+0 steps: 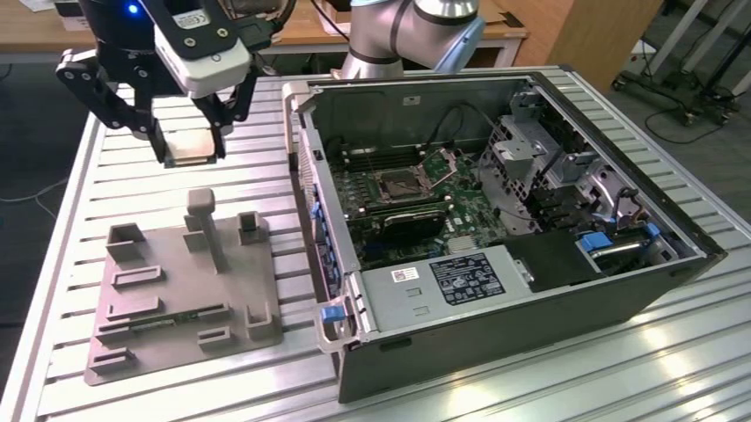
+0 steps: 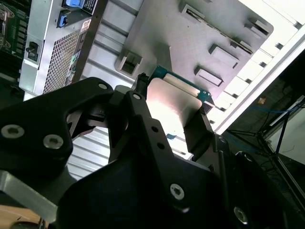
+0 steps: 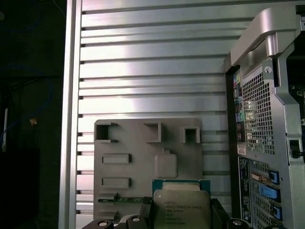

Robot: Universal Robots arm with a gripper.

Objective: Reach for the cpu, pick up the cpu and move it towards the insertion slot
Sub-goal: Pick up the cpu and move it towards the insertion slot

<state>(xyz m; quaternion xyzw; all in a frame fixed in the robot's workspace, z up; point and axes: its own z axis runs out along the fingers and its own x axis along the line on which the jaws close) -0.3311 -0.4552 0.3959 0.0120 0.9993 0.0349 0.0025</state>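
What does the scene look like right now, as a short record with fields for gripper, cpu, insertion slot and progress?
gripper: jaws shut on the cpu, above the table
cpu: lifted clear of the table, near the grey fixture, outside the computer case
insertion slot: inside the open computer case, dark centre showing, no chip in it
progress: cpu picked up, not yet at the insertion slot

The grey fixture [image 1: 176, 294] [image 2: 181, 33] [image 3: 138, 148] was seen from above in the exterior view, nearer in both wrist views.
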